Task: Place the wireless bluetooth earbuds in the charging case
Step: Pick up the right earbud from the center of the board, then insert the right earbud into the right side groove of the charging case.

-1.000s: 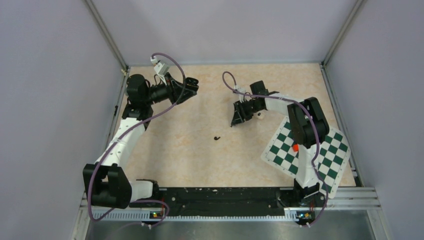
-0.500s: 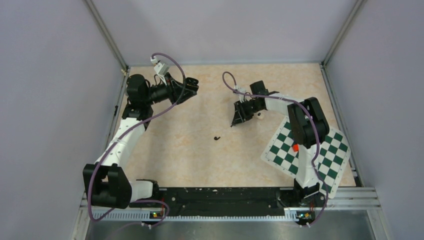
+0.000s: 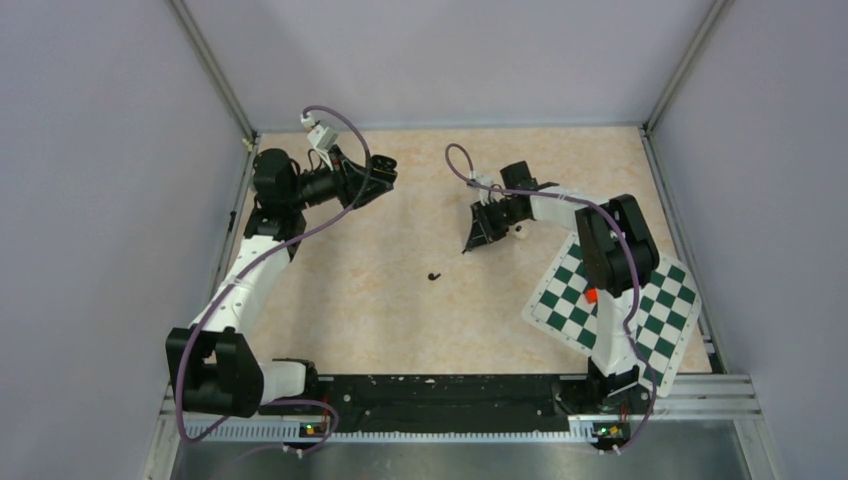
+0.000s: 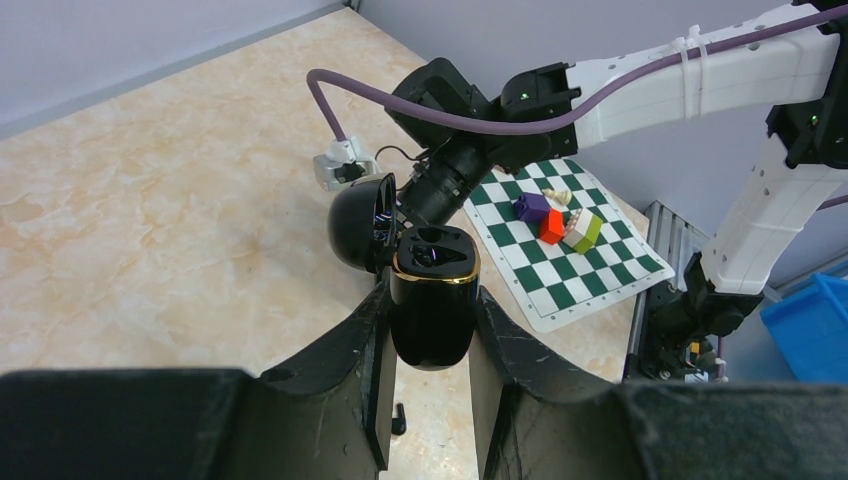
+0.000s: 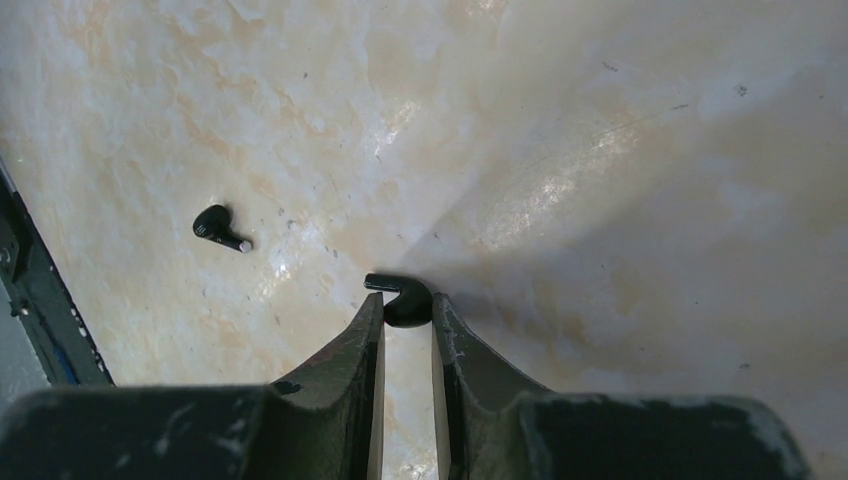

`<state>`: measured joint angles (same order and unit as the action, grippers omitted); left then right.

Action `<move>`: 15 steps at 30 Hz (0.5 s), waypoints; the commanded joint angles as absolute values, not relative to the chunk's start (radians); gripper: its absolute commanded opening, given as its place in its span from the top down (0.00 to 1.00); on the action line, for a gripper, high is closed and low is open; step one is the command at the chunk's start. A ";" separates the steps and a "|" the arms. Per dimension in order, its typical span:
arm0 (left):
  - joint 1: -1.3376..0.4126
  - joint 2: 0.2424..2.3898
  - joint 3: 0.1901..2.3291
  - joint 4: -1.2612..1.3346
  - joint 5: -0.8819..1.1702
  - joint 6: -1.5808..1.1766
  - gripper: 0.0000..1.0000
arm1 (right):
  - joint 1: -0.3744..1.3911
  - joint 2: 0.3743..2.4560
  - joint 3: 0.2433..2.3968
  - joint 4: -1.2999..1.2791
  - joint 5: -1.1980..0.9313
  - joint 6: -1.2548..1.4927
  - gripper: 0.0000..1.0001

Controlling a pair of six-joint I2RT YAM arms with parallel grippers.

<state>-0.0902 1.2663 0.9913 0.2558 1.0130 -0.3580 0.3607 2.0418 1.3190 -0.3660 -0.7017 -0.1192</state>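
My left gripper (image 4: 431, 296) is raised at the back left of the table and shut on the charging case (image 4: 432, 330), a glossy black case with a gold rim. Its lid (image 4: 356, 224) stands open and the sockets face up. In the top view, the left gripper (image 3: 384, 168) points toward the right arm. My right gripper (image 5: 406, 306) is down at the tabletop, shut on one small black curved earbud (image 5: 404, 298), which sticks out past the fingertips. The other earbud (image 5: 218, 226) lies loose on the table (image 3: 434, 275), nearer the arm bases.
A green-and-white chessboard mat (image 3: 622, 312) lies at the right under the right arm, with a few small coloured blocks (image 4: 551, 222) on it. A blue bin (image 4: 815, 318) sits beyond the table's front rail. Grey walls enclose the table.
The right gripper's jaws have closed on the earbud at the tabletop. Neither arm has visibly moved, and the loose earbud stays where it was.
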 commanded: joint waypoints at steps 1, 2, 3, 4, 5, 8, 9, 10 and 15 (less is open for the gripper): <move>-0.086 1.252 0.981 0.317 1.020 -0.376 1.00 | 0.347 1.986 1.315 -0.425 -0.641 -0.143 0.88; -0.086 1.256 0.980 0.318 1.019 -0.377 1.00 | 0.346 1.958 1.313 -0.420 -0.644 -0.142 0.89; -0.086 1.259 0.979 0.319 1.017 -0.379 1.00 | 0.346 1.930 1.311 -0.414 -0.643 -0.140 0.89; -0.086 1.262 0.978 0.321 1.013 -0.379 1.00 | 0.347 1.897 1.309 -0.408 -0.636 -0.138 0.90; -0.086 1.265 0.977 0.321 1.011 -0.380 1.00 | 0.347 1.864 1.309 -0.401 -0.631 -0.138 0.90; -0.087 1.275 0.974 0.321 1.003 -0.382 1.00 | 0.358 1.767 1.307 -0.390 -0.599 -0.143 0.90; -0.088 1.278 0.973 0.324 1.000 -0.383 1.00 | 0.365 1.736 1.308 -0.388 -0.576 -0.149 0.90; -0.090 1.281 0.971 0.324 0.996 -0.383 1.00 | 0.373 1.708 1.310 -0.387 -0.549 -0.155 0.90; -0.105 1.291 0.960 0.302 0.955 -0.340 1.00 | 0.431 1.583 1.381 -0.425 -0.382 -0.155 0.90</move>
